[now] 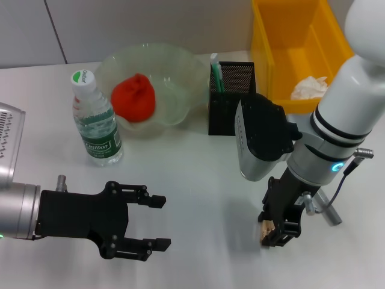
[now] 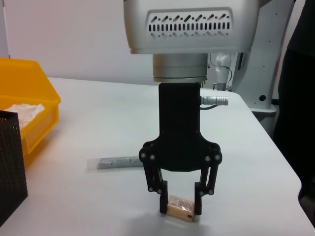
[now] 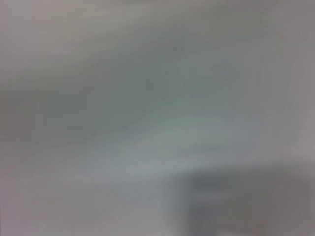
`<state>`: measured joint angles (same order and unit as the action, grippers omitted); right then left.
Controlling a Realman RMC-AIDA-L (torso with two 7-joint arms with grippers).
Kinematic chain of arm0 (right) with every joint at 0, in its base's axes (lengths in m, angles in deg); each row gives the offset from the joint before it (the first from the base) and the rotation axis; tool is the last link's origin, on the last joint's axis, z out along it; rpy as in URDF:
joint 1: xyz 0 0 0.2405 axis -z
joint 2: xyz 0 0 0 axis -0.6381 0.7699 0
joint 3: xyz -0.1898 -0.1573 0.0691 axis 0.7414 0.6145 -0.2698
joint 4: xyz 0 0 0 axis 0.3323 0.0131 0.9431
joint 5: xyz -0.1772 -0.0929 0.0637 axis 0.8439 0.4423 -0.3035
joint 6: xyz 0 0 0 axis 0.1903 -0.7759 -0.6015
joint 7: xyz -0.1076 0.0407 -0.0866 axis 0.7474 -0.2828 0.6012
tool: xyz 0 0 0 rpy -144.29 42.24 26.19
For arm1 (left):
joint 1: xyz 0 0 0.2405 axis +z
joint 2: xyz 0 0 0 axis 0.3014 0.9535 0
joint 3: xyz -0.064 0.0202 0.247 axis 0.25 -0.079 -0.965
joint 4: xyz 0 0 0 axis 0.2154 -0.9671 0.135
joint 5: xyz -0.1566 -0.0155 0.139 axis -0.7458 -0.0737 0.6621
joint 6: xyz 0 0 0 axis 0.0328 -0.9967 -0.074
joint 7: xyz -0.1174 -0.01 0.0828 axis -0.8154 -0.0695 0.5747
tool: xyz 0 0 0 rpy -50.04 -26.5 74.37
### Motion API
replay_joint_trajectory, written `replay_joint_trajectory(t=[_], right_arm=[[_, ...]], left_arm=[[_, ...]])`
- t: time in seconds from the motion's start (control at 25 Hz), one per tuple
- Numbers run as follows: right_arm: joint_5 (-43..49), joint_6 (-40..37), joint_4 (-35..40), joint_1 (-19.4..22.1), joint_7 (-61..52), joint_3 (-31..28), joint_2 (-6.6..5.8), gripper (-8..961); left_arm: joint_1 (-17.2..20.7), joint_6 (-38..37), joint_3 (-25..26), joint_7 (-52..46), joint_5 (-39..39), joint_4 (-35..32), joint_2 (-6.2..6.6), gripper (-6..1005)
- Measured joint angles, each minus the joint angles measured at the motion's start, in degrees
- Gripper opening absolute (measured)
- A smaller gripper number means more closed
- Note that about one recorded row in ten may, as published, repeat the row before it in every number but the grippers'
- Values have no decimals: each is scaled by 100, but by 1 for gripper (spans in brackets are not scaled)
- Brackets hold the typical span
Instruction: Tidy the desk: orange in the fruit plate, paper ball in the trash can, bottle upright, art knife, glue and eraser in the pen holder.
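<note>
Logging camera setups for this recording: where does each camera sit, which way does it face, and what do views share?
Head view: looks down on the desk; both arms show, left gripper open, right gripper lowered on the eraser.
Left wrist view: looks across the desk at the right gripper around the eraser.
Right wrist view: nothing discernible.
Shared: right gripper, eraser, trash can.

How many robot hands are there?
2. The left gripper hovers open over the near table. The right gripper points down, its fingers around the eraser on the table.
</note>
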<state>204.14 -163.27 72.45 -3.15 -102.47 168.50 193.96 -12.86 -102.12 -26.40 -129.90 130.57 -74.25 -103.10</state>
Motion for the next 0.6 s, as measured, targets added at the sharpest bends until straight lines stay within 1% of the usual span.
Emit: replay_joint_trajectory(t=[0.2,0.36,0.48,0.6], right_arm=[[-39,5,3,8,10,-76,-13,424],[-45,-8,39,10,55,-411,-29,425],[-74,-88,138,31,212,-885,-34,424],[-212,-195,237,49,413,-1575,-44,423]], left_arm=[[-1,0,0,0,-19,0,0,731],[-1,0,0,0,-34,0,6,731],[-3,0,0,0,-36,0,8,732],[-19,-2,0,-8,-36,0,9,732]])
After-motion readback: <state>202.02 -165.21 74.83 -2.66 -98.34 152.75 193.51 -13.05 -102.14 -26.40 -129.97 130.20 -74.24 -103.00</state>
